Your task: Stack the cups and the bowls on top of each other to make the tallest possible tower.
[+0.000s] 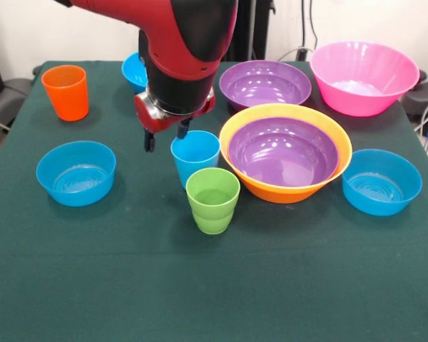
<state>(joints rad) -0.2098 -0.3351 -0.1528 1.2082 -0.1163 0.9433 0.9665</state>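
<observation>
My gripper (pixel 166 137) hangs open just left of the light blue cup (pixel 195 155), one finger at the cup's left rim and the other out over bare cloth. The green ridged cup (pixel 212 201) stands directly in front of the light blue one. Far to the left stands the orange cup (pixel 65 91). A purple bowl (pixel 282 153) is nested in the orange-yellow bowl (pixel 271 191), making a two-piece tower right of the cups. Another purple bowl (pixel 265 84) and the pink bowl (pixel 364 77) sit behind it.
Blue bowls stand at the left (pixel 76 172) and right (pixel 381 182), and a third blue bowl (pixel 133 70) is partly hidden behind the arm. The green cloth table (pixel 200 285) stretches wide at the front.
</observation>
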